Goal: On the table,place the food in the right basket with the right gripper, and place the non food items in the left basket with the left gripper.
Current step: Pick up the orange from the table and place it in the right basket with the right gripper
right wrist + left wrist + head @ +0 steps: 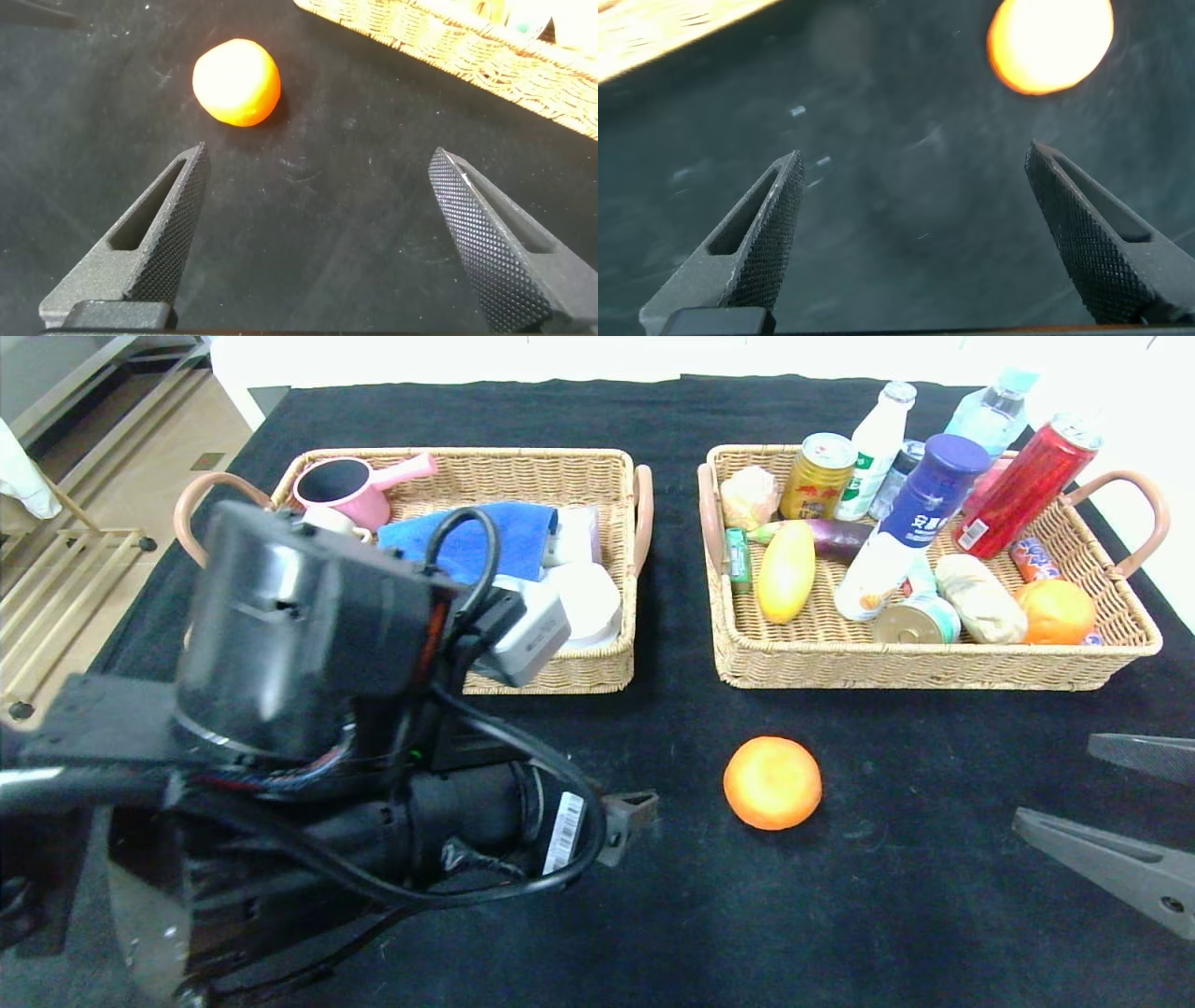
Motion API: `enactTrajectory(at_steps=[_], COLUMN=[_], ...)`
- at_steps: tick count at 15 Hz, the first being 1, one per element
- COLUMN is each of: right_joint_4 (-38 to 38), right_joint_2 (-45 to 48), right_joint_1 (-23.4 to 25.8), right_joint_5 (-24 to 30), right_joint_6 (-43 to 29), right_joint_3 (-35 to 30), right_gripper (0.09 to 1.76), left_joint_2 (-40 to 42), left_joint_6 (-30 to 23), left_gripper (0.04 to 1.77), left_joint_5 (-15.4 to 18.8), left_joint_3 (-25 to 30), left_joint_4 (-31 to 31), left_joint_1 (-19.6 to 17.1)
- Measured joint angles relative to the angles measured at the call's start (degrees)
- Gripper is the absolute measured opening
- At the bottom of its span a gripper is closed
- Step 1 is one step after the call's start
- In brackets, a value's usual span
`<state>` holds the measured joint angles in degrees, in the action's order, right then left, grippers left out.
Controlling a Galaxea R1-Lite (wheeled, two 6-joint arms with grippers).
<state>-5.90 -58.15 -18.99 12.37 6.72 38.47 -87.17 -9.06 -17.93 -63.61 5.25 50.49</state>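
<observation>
While right gripper [313,243] gapes wide & empty nr orange [773,782], could nudge/roll it off-ctr.

Bulky glossy black left arm [299,644], looped cables, perhaps a barcode sticker.

We lose much of the left basket [523,467] behind the left arm; the right gripper [1134,812] runs off frame; the orange fruit [1050,42] is blurred and cropped only in the left wrist view.
</observation>
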Motion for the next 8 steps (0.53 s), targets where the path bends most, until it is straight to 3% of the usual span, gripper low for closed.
enactTrajectory(at_steps=[3,5,8], right_joint_4=[0.01,0.06,2.46], right_joint_2=[-0.78,-1.28,-1.8], right_joint_1=[-0.27,-0.32,-0.32], right_joint_5=[0.07,0.07,-1.99], right_joint_6=[0.13,-0.02,-0.11], right_joint_3=[-0.22,-0.91,-1.18], right_gripper=[1.71,1.71,1.71], left_joint_2=[8.53,12.56,14.69], left_joint_6=[6.39,10.63,13.37], left_gripper=[1.7,1.7,1.71], left_joint_5=[7.38,13.12,14.93], left_joint_3=[14.36,20.53,25.22], left_joint_4=[-14.51,-21.26,-25.95], left_joint_1=[-3.47,-6.67,-13.12])
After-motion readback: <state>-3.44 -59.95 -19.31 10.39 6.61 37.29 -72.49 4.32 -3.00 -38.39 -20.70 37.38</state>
